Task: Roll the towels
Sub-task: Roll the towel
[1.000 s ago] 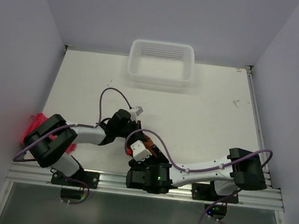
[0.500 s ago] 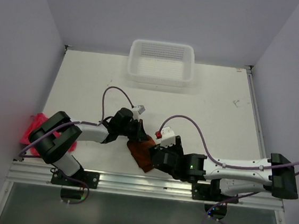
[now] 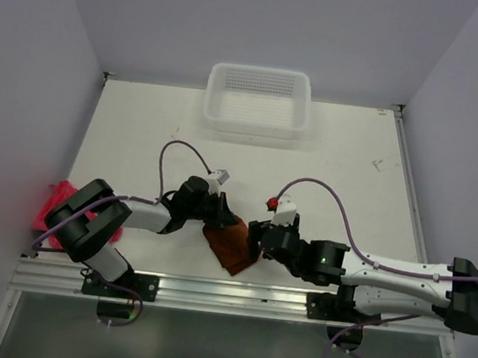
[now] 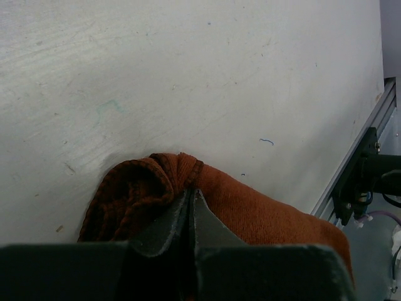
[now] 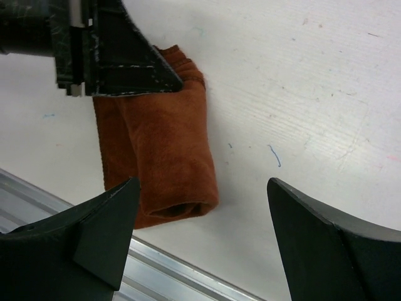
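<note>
**Brown towel pinned at one end, second claw wide open beside it**

The rust-brown towel (image 3: 232, 248) lies on the worktop (image 3: 334, 172) as a loose roll, close to the rail (image 3: 176, 285) at the near edge and between the two arms. The left claw (image 4: 190, 199) is closed tight on a bunched fold at the roll's far end. The right claw (image 5: 202, 188) stands wide open and holds nothing, its fingers on either side of the roll's near, open end. The pink towel (image 3: 56, 198) sits well apart at the left edge of the worktop, partly hidden behind the left arm, and looks not yet rolled. The basket (image 3: 254, 129) at the far side holds nothing.

To finish this step well, the left claw's pinch should probably serve as an anchor while the right claw squares and tightens the loose end. The layers near the rail look slack, so a pull along the roll rather than across it would be less likely to undo it. The towel is soft and will sag if lifted by one end only. The rail is close, so the cloth could snag there.

The left arm is folded at its elbow and reaches to its right, wrist low over the worktop. The right arm is stretched long and low across to its left, with its claw just beside the towel.
</note>
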`<act>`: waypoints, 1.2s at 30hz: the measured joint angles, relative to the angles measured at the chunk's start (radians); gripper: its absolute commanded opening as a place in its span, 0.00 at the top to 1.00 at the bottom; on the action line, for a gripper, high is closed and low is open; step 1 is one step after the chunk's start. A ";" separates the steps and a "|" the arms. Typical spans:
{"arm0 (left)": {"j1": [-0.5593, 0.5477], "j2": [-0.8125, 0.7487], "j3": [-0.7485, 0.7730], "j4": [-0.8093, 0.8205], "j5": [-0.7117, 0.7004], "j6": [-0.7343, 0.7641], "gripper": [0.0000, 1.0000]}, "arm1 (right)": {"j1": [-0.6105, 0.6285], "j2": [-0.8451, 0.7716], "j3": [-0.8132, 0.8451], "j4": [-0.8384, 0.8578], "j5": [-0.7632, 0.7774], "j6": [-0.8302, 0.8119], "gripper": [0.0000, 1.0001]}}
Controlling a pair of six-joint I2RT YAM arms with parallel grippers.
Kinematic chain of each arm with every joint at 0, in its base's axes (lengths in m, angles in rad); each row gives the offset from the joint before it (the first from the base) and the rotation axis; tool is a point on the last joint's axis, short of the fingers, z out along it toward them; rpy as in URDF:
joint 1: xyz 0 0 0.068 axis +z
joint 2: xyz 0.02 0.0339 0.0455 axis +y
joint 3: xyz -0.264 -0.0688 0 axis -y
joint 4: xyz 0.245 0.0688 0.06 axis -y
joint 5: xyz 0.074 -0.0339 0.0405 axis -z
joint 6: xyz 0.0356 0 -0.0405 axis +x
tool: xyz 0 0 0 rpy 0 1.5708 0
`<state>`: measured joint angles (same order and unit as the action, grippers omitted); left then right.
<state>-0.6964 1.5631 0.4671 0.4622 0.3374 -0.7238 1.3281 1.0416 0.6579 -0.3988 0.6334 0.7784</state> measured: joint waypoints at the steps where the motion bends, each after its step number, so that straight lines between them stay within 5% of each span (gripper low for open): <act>1: 0.000 -0.001 -0.001 0.001 -0.001 0.000 0.95 | -0.021 -0.013 -0.013 0.003 -0.013 0.003 0.14; 9: -0.002 -0.019 -0.010 -0.006 -0.018 0.001 0.96 | -0.211 -0.064 -0.088 0.078 -0.194 0.024 0.17; 17: -0.005 -0.052 -0.040 -0.002 -0.040 0.000 0.96 | -0.232 0.151 -0.106 0.227 -0.343 0.051 0.39; 24: -0.006 -0.066 -0.055 0.001 -0.052 0.000 0.96 | -0.235 0.180 -0.183 0.354 -0.427 0.075 0.42; 27: -0.006 -0.066 -0.055 0.002 -0.054 -0.001 0.96 | -0.224 0.179 -0.203 0.383 -0.436 0.082 0.54; 28: -0.006 -0.066 -0.055 0.002 -0.055 -0.002 0.96 | -0.214 0.179 -0.205 0.389 -0.435 0.085 0.66; 34: -0.007 -0.066 -0.036 -0.031 -0.055 -0.001 0.95 | -0.109 0.192 -0.195 0.402 -0.357 0.084 1.00; 36: -0.009 -0.065 -0.011 -0.075 -0.058 0.002 0.94 | -0.071 0.211 -0.167 0.377 -0.307 0.071 1.00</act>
<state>-0.7055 1.4979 0.4564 0.3870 0.2794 -0.7219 1.2572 1.2530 0.4904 -0.0216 0.3260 0.8494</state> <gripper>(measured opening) 0.053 0.038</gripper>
